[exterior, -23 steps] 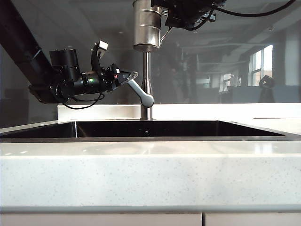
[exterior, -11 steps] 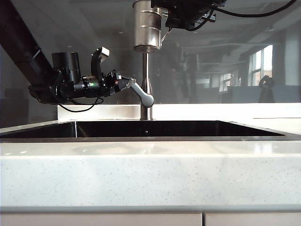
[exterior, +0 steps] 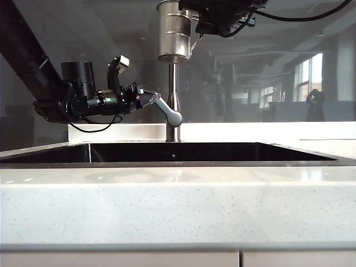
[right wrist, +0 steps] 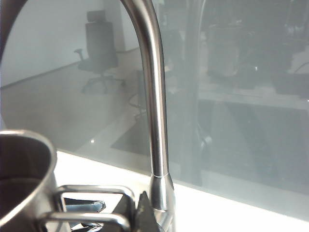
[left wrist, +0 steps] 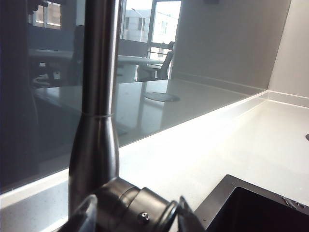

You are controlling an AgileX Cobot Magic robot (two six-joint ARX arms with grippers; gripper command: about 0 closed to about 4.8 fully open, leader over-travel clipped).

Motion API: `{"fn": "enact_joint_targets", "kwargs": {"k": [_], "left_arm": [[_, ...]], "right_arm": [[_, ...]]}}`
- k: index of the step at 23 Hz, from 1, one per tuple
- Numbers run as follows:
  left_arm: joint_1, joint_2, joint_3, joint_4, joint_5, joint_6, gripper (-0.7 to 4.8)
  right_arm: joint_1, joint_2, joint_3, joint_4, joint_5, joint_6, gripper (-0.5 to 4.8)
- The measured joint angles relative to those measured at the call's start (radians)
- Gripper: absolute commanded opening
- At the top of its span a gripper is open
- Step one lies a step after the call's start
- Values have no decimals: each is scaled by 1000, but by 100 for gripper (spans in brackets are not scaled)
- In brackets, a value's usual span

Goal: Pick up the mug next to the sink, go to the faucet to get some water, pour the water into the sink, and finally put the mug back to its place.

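In the exterior view my right gripper (exterior: 196, 28) is shut on the wire handle of the steel mug (exterior: 174, 30). It holds the mug upright, high up by the faucet (exterior: 173, 83). The right wrist view shows the mug (right wrist: 24, 188), its loop handle (right wrist: 91, 193) pinched in the right gripper (right wrist: 141, 211), and the faucet pipe (right wrist: 157, 111) just behind. My left gripper (exterior: 149, 98) is open at the tip of the faucet's lever (exterior: 168, 111). In the left wrist view the left gripper (left wrist: 137, 217) straddles the lever (left wrist: 145, 210), one finger on each side. The black sink (exterior: 178, 151) lies below.
A pale speckled countertop (exterior: 178, 206) runs across the front of the sink. A low white ledge (exterior: 261, 130) and a glass wall stand behind the faucet. The left arm's dark links (exterior: 33, 67) slant in from the upper left.
The left gripper has tipped from a downward slant to nearly level, and its tip has sunk slightly at the lever. Mug and right gripper have stayed still.
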Motion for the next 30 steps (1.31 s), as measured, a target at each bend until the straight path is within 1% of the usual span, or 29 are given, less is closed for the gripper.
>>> {"fn": "enact_joint_targets", "kwargs": {"k": [6, 11, 13, 14, 16, 18, 21, 25, 27, 29, 30], "left_arm": [[0, 0, 0, 0, -1, 2, 210], [-1, 0, 0, 0, -21, 26, 210], [-6, 0, 0, -3, -63, 40, 210], [-11, 0, 0, -3, -115, 46, 210], [-14, 0, 0, -5, -188, 60, 210], [-14, -3, 0, -3, -227, 64, 210], [-15, -5, 5, 4, -267, 65, 210], [-16, -5, 5, 6, -275, 65, 210], [-16, -5, 5, 8, -276, 65, 210], [-16, -5, 5, 9, -277, 65, 210], [-16, -5, 5, 9, -277, 65, 210]], "right_arm": [[0, 0, -1, 0, 0, 0, -8], [0, 0, -1, -1, 0, 0, -8], [0, 0, -1, -3, 0, 0, -8], [0, 0, -1, -7, 0, 0, -8], [0, 0, -1, -10, 0, -1, -8], [0, 0, -1, -11, 1, -1, -8], [0, 1, -1, -13, 1, -1, -8], [0, 1, -1, -15, 1, -9, -8], [0, 0, -1, -15, 1, -69, -8], [-1, -4, -1, -41, 13, -198, -8], [-1, -16, -2, -89, 64, -288, -8]]}}
